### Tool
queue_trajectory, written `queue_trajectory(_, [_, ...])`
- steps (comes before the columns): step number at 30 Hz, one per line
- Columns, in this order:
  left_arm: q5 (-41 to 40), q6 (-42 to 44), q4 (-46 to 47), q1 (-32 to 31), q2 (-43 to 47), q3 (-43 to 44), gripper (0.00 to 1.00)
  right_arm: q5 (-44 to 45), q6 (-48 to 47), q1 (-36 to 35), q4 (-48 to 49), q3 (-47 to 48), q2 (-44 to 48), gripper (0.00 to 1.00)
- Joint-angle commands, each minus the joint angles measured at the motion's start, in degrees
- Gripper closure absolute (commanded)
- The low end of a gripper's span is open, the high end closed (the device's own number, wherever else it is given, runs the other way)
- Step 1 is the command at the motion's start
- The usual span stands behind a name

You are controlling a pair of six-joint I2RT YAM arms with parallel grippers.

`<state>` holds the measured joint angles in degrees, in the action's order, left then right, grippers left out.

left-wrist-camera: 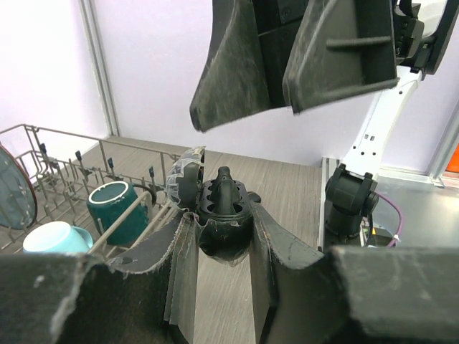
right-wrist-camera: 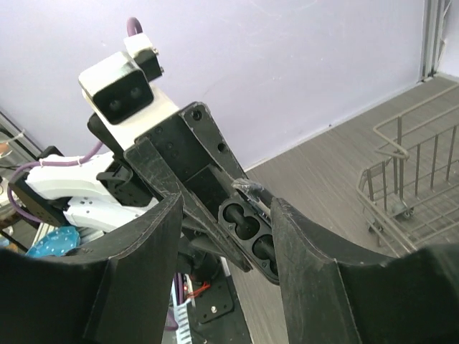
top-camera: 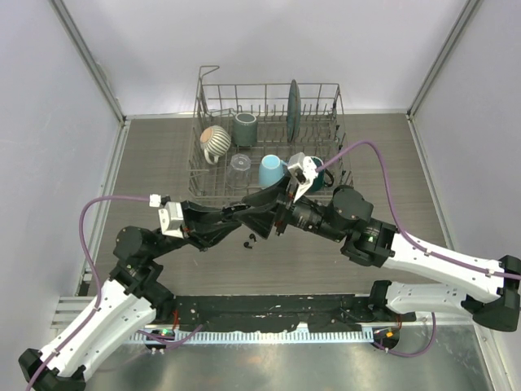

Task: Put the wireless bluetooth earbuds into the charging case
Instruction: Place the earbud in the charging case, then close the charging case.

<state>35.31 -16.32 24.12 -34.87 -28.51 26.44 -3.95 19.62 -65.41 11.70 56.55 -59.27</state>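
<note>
My left gripper is shut on a small black charging case and holds it above the table, lid open, with a clear wrap at its edge. In the right wrist view the case shows two dark cavities that look empty. My right gripper is open, its fingers on either side of the case without touching it; it hangs over the case in the left wrist view. Two tiny black earbuds lie on the table just below the grippers. I see no other buds.
A wire dish rack stands behind the grippers, holding a striped mug, a grey cup, a clear glass, a blue mug, a teal mug and an upright plate. Grey walls close in the table on the left, right and back.
</note>
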Motion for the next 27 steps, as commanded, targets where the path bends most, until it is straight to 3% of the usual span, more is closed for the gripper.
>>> queue_trajectory(1, [0.55,0.14,3.48,-0.28,0.30,0.02,1.00,1.22,1.39,0.19,5.43,0.49,1.96,0.42])
queue_trajectory(9, [0.37,0.41,3.48,-0.28,0.48,0.11,1.00,14.38,2.88,0.28,2.28,-0.83,3.80,0.51])
queue_trajectory(17, [0.37,0.50,3.13,-0.28,0.39,0.37,1.00,23.27,6.57,0.28,-3.51,1.10,2.14,0.53])
queue_trajectory(27, [0.90,0.50,2.69,-0.28,0.65,0.55,1.00,22.76,7.81,0.28,-8.01,5.49,-1.90,0.53])
